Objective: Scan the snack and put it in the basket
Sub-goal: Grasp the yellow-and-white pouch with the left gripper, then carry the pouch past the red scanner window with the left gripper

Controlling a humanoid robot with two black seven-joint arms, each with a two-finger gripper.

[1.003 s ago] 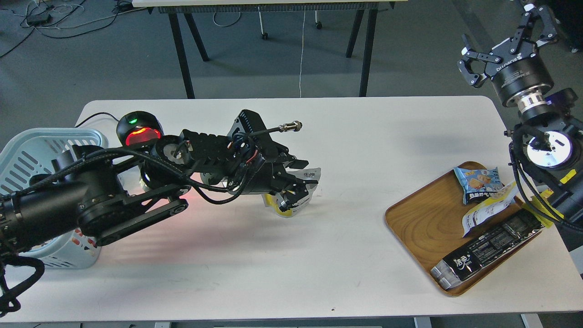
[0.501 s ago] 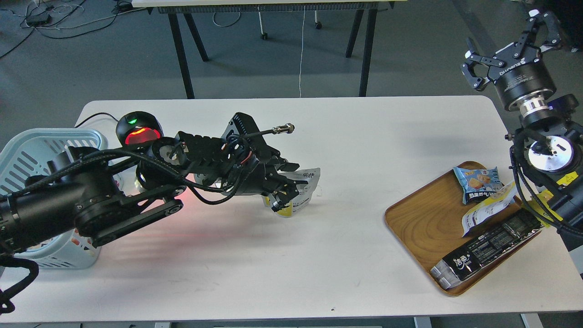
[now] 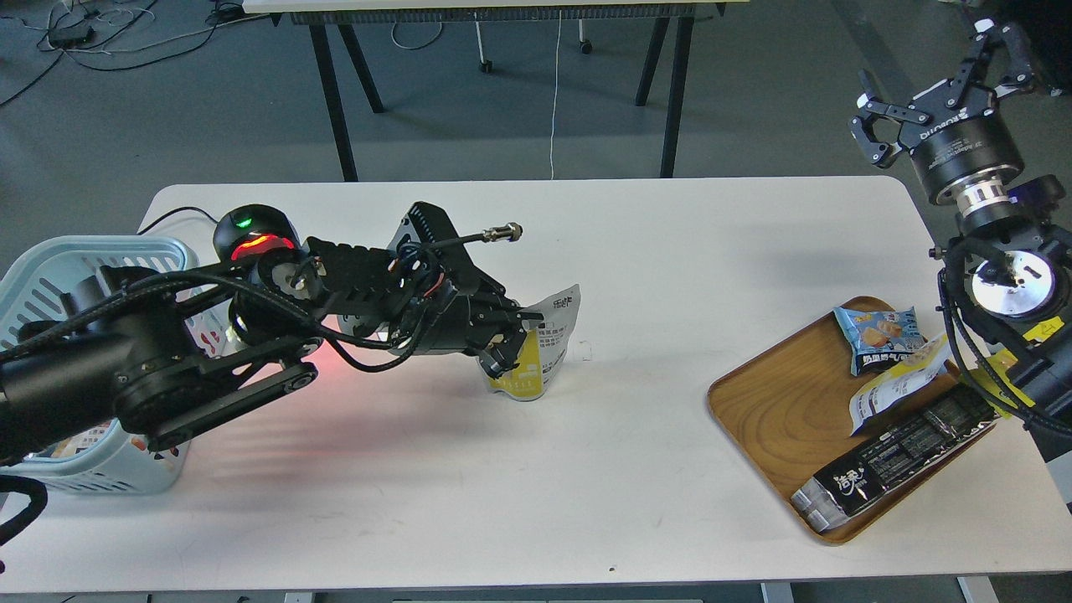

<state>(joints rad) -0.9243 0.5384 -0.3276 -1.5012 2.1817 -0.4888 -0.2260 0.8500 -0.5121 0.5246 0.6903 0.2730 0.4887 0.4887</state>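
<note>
The snack (image 3: 544,350) is gripped by the left gripper (image 3: 512,335) just above the white table (image 3: 636,251), left of centre. The basket (image 3: 50,276) is seen at the table's left edge. The right gripper (image 3: 938,100) is held spread, far right, off the table.

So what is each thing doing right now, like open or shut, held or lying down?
left gripper: shut on the snack.
snack: held, its bottom at the table.
right gripper: open, empty, raised.
basket: upright at the table's left end.
scanner: red window and green light lit.
wooden tray: flat, holding packets.
blue cracker packet: lying on the tray.
black bar packet: lying on the tray.
</note>
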